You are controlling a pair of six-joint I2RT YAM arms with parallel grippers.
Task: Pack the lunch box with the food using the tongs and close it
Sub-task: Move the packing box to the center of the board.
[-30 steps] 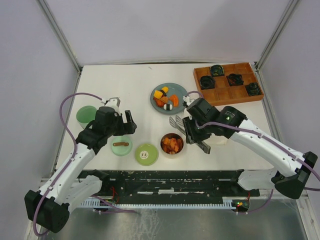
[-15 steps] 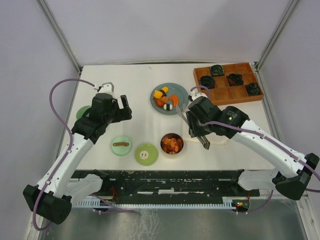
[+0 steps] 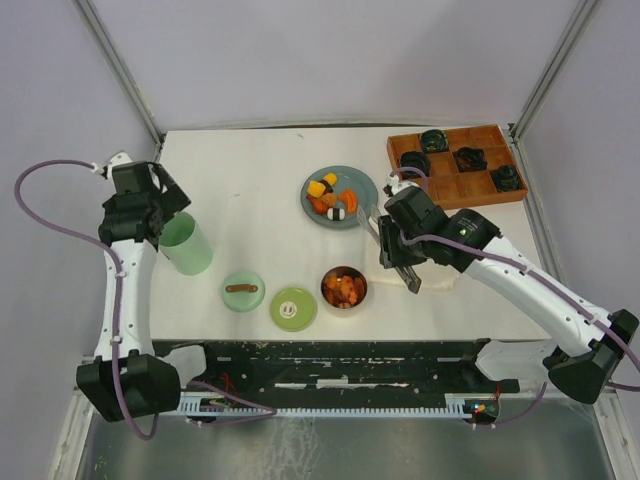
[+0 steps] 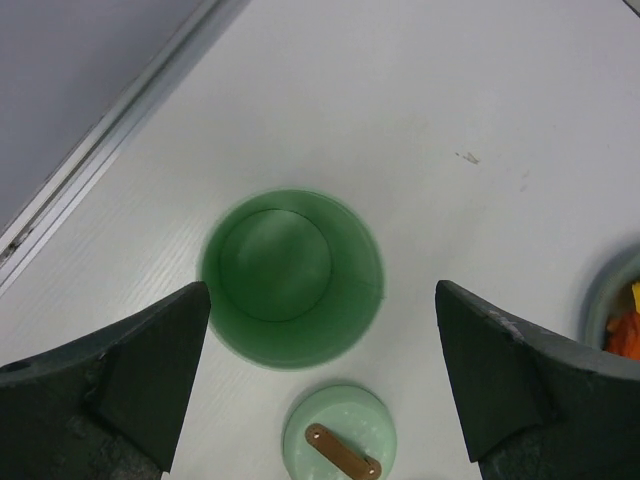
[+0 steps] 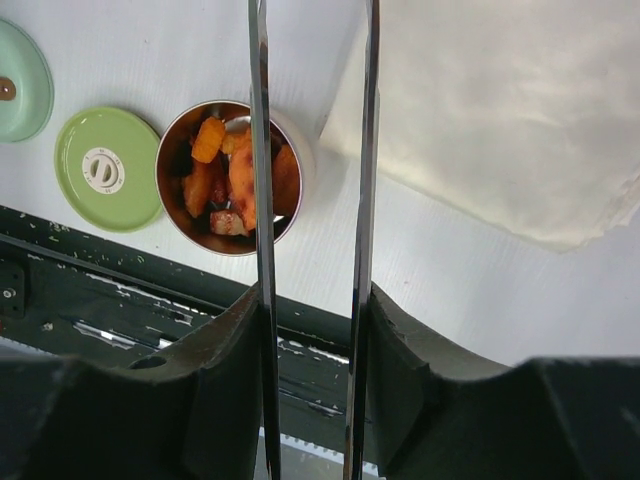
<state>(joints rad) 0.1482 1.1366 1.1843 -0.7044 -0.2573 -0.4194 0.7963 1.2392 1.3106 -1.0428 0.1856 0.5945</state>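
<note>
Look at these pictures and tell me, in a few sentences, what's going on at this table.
A robot is midway through packing food from the plate. The right gripper holds the tongs, their tips near the plate's edge. The steel bowl already holds orange pieces. The left gripper hangs open above the empty mint-green canister. The mint lid and the lime-green lid lie on the table, so nothing is closed yet.

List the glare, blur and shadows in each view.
Top view: even light, faint shadows, all sharp. Left wrist view: canister rim slightly soft. Right wrist view: tongs streaked with glare, cloth washed out, right claw dark and blurred.
</note>
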